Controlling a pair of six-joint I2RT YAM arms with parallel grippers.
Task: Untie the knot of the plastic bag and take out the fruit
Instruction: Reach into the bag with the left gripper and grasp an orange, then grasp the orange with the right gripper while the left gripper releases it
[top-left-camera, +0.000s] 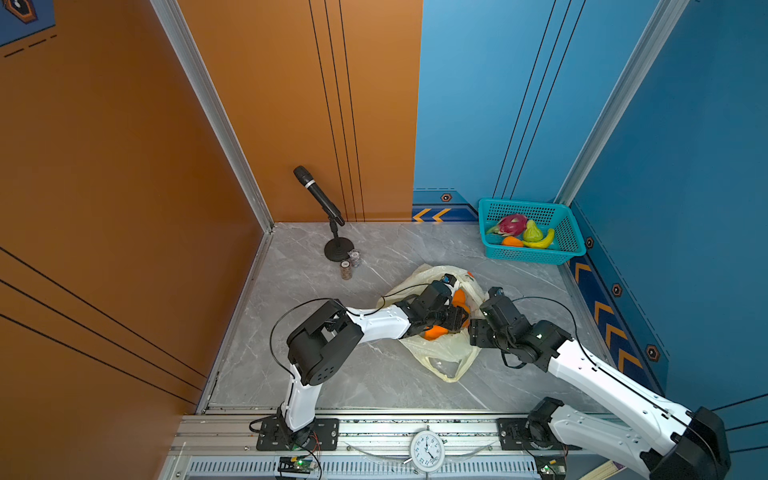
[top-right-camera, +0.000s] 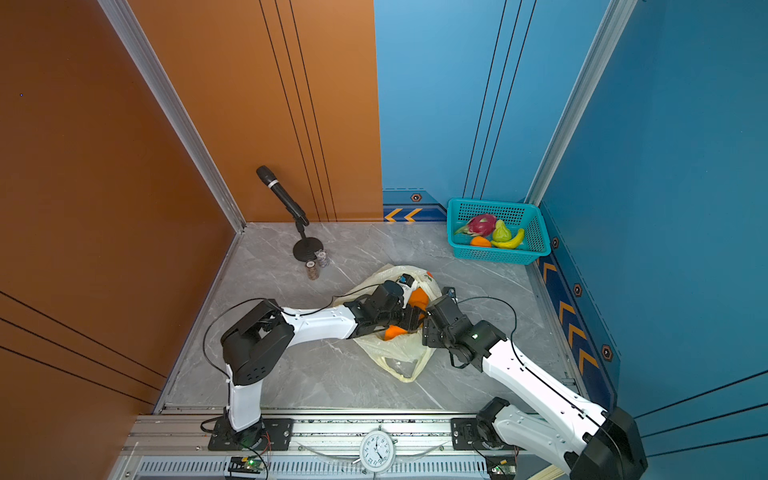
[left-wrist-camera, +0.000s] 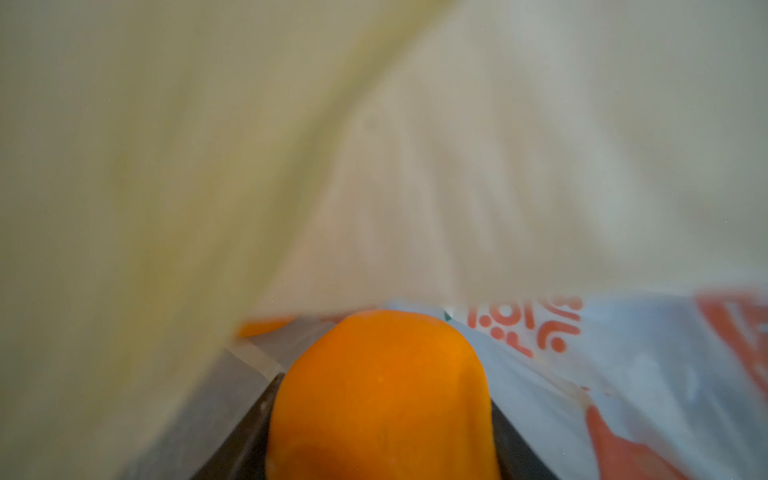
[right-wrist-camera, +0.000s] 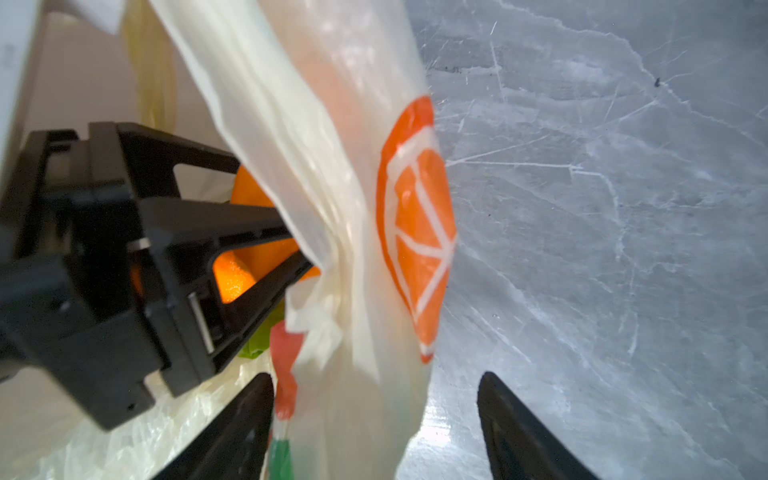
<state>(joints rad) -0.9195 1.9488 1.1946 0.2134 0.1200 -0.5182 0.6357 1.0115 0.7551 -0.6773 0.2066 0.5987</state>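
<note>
Marble tabletop (top-left-camera: 332, 374): left pincer (right-wrist-camera: 276, 254), half-hidden in plastic bag (top-left-camera: 446, 351), grips orange (left-wrist-camera: 382, 395); right pincer (right-wrist-camera: 374, 382) open.

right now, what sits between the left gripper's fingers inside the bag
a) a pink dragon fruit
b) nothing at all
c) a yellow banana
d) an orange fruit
d: the left wrist view shows an orange fruit clamped in the left gripper inside the plastic bag, while the banana and the dragon fruit lie in the teal basket.
</note>
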